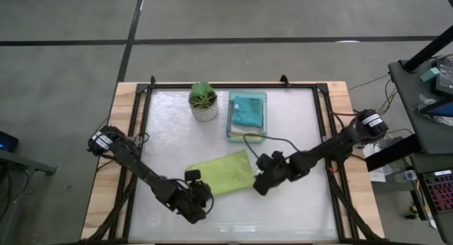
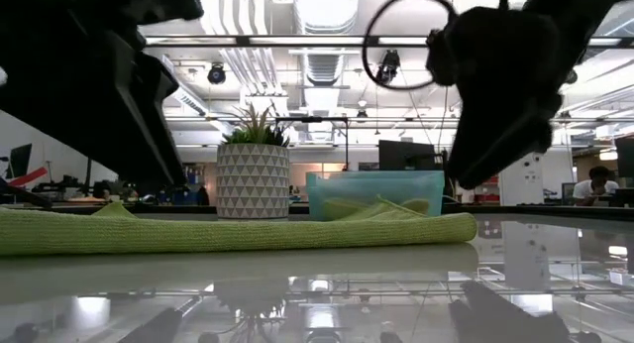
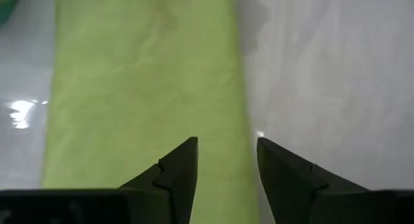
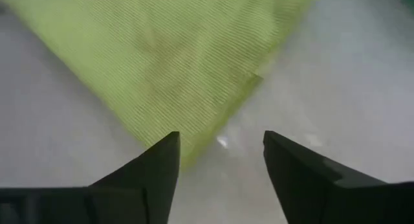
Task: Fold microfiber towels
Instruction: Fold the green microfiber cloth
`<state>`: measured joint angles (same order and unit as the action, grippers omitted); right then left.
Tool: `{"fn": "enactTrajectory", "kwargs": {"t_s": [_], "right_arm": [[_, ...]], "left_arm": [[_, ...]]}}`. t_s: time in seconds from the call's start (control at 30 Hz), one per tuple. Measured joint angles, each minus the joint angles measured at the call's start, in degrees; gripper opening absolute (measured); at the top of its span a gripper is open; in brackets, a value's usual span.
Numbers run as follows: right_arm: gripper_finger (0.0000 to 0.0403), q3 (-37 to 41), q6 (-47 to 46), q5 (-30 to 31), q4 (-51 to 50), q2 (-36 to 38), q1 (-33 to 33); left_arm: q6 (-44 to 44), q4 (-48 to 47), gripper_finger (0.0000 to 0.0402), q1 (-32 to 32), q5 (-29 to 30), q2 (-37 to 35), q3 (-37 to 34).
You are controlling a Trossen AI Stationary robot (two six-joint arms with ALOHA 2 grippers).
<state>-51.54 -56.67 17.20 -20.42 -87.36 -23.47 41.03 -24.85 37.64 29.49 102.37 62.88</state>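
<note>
Now both open pincers flank the folded lime green towel (image 1: 221, 173)

Bare table (image 1: 297, 202) lies open around the lime green towel (image 1: 221, 173); plant (image 1: 204, 100) and tray (image 1: 247, 110) seemingly crowd the far edge.

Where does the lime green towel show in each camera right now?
High: lime green towel lies low centre, between both grippers.
Low: flat band along the table, before the plant pot.
Left wrist: fills upper left.
Right wrist: fills upper centre.
Shared landmark: the tray.
</note>
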Motion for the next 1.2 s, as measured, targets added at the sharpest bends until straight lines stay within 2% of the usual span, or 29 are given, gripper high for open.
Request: {"fn": "enactTrajectory", "kwargs": {"t_s": [0.1,0.2,0.37,0.53,0.67,0.8,0.9,1.2], "right_arm": [[0.0228,4.4,1.0,-4.5,10.4,0.5,2.5],[0.0250,7.4,0.9,-6.0,16.7,0.5,4.4],[0.0276,9.0,0.7,-6.1,17.2,-0.2,7.0],[0.0283,9.1,2.7,-6.8,21.7,-3.3,8.0],[0.0274,9.1,4.4,-8.8,29.1,-5.9,8.0],[0.0251,9.0,5.3,-9.7,36.0,-8.5,8.0],[0.0220,9.0,5.6,-9.7,38.0,-9.3,8.1],[0.0066,9.1,6.5,-8.2,38.3,-8.3,8.1]], "left_arm": [[-1.0,-0.5,0.0144,-0.6,0.6,0.0,-0.9],[-1.2,-0.3,0.0144,-0.9,0.7,0.0,-1.1],[-2.4,-0.3,0.0144,-0.9,0.7,0.0,-1.2],[-2.6,-0.2,0.0144,-0.9,0.6,0.0,-1.2],[-1.2,0.4,0.0144,-0.9,0.4,0.0,-1.2],[-1.2,0.3,0.0144,-0.9,0.1,0.0,-1.2],[-1.4,0.0,0.0144,-0.8,-0.2,0.0,-1.3],[-1.4,-0.2,0.0144,-0.8,-0.3,0.0,-1.3]]}}
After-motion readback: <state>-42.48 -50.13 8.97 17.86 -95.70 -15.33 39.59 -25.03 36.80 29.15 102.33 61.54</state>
